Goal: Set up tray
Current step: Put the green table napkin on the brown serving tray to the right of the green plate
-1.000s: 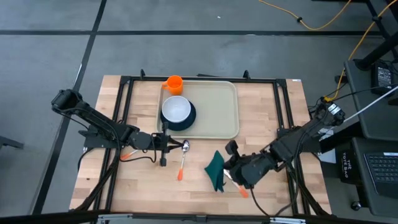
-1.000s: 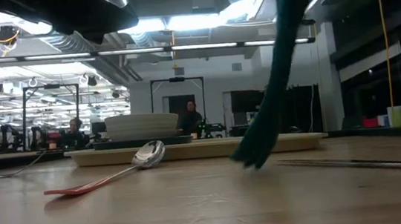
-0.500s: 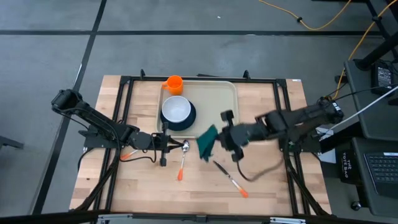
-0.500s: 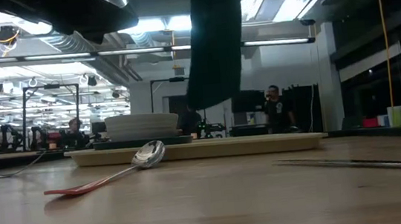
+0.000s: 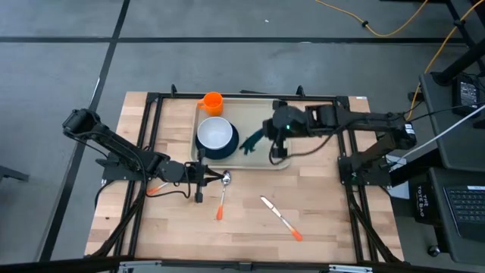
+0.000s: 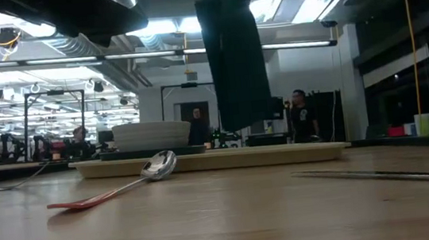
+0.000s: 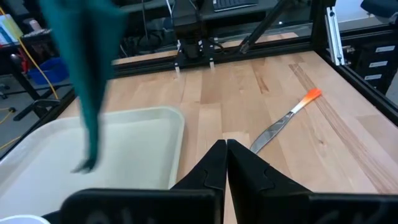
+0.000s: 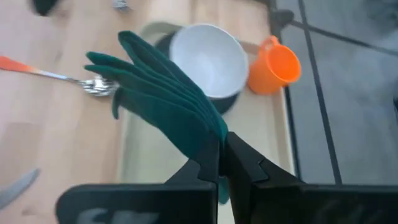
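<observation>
The right gripper [image 5: 267, 139] hangs over the tray [image 5: 276, 155], its jaws pinched tight on one edge of a dark green napkin [image 5: 253, 141]. The cloth droops from the jaws in loose folds, clear of the tray floor; from the low view it dangles as a dark strip [image 6: 233, 62] above the tray's far side.

The tray, cream with a raised rim, lies at the far middle of the wooden bench [image 5: 326, 227], directly beneath the right jaws. Inside it, beyond the hanging napkin as the right jaws see it, a white bowl [image 5: 214, 133] sits on a dark round plate [image 5: 229, 145], the bowl holding nothing visible. An orange cup [image 5: 212, 102] stands at the tray's far corner, just beside the bowl; whether it rests inside the rim or against it cannot be told.

The left gripper [image 5: 203, 174] is held well above the bench near the tray's near rim, its jaws pressed together on nothing. Just in front of those jaws lies a spoon [image 5: 222, 193] with an orange handle, its metal bowl nearest the jaw tips. Farther on, well apart from both jaws, a knife [image 5: 280, 218] with an orange handle lies on the bare bench.
</observation>
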### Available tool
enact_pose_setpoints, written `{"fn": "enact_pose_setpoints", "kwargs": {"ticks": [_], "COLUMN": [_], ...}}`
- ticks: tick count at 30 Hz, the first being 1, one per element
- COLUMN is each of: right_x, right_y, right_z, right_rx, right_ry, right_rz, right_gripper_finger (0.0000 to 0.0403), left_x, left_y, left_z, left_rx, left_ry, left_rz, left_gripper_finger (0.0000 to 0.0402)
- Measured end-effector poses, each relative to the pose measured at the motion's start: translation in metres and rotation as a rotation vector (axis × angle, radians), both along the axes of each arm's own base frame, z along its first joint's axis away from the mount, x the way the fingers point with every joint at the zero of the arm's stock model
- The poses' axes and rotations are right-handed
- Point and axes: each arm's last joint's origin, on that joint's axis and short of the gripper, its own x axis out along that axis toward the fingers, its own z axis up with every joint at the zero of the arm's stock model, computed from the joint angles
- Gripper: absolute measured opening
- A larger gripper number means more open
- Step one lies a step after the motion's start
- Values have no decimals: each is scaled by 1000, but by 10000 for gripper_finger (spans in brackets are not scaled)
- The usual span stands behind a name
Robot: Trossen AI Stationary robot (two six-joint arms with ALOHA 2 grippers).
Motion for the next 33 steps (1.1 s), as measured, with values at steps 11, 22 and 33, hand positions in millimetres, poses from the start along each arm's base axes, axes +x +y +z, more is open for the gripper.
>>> {"fn": "enact_pose_setpoints", "kwargs": {"ticks": [11, 22, 33], "right_x": [-5, -7, 2], "right_y": [-47, -84, -114], "right_z": [1, 7, -6], "right_rx": [17, -35, -47], "right_ry": [-17, -104, -98], "right_rz": [-172, -254, -321], "right_gripper_finger": [13, 13, 13], "left_x": [0, -8, -26], "left_y": [0, 10, 35], "left_z": [0, 9, 15], "left_rx": [-1, 33, 57], "left_ry": [0, 8, 83], "left_rz": [-4, -29, 185], "left_gripper_finger": [4, 3, 3]}}
